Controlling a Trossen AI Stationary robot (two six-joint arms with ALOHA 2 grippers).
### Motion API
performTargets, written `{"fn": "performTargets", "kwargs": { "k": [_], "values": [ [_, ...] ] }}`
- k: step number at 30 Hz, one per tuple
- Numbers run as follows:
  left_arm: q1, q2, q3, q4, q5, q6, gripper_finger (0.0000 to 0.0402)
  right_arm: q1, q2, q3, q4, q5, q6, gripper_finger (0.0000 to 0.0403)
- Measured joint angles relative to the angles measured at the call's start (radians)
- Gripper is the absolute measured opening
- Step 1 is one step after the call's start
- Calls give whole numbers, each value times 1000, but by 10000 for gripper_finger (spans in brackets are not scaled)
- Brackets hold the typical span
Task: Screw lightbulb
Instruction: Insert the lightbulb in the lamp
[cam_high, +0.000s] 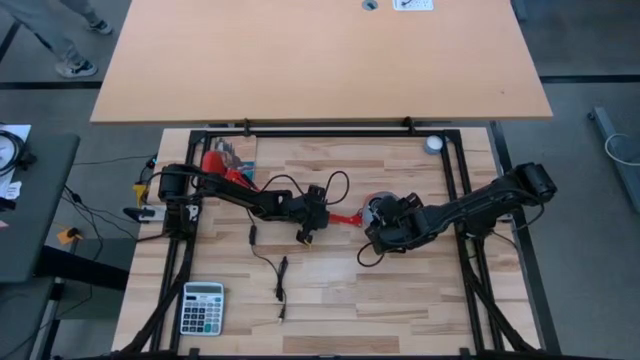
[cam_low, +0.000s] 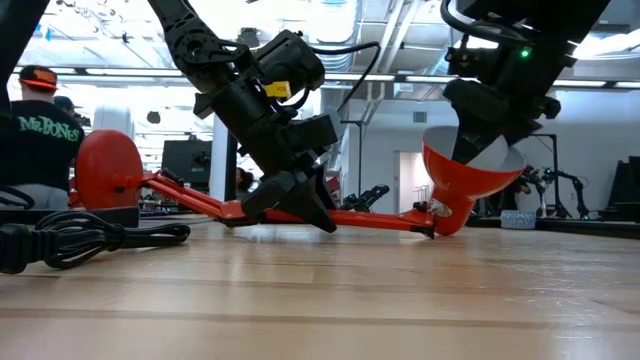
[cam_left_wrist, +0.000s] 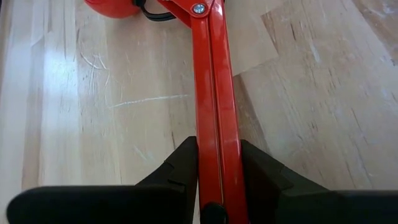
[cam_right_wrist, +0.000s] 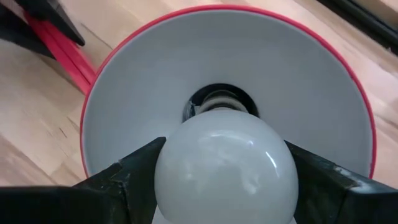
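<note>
Counter (cam_high: 400, 300): I log light wood planks, red lamp lying across the middle. Lamp arm (cam_left_wrist: 214, 112): flat on the counter, pinched between my left gripper's (cam_left_wrist: 217, 168) jaws. Lamp shade (cam_right_wrist: 323, 81): white inside, tilted, mouth facing my right gripper (cam_right_wrist: 224, 180). Lightbulb (cam_right_wrist: 227, 165): white, pinched by the right jaws, screw base at the shade's socket.

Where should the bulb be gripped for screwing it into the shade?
Grip the lightbulb across its round glass globe, coming straight in through the lamp shade's open mouth. Its threaded base points into the socket, leaving only the globe exposed. The right gripper holds it this way now.
</note>
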Motion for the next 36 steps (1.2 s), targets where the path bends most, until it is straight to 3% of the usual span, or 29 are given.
{"fn": "performTargets", "kwargs": {
  "k": [13,25,32,36],
  "values": [
    [0,0,0,1,4,-2,82,0,0,0,-1,-7,99,286],
    [0,0,0,4,5,21,82,-26,-2,1,0,-45,534,286],
    [0,0,0,4,5,60,82,-26,-1,1,0,-53,598,290],
    [3,0,0,8,12,77,82,-26,1,0,-23,-65,597,316]
  ]
}}
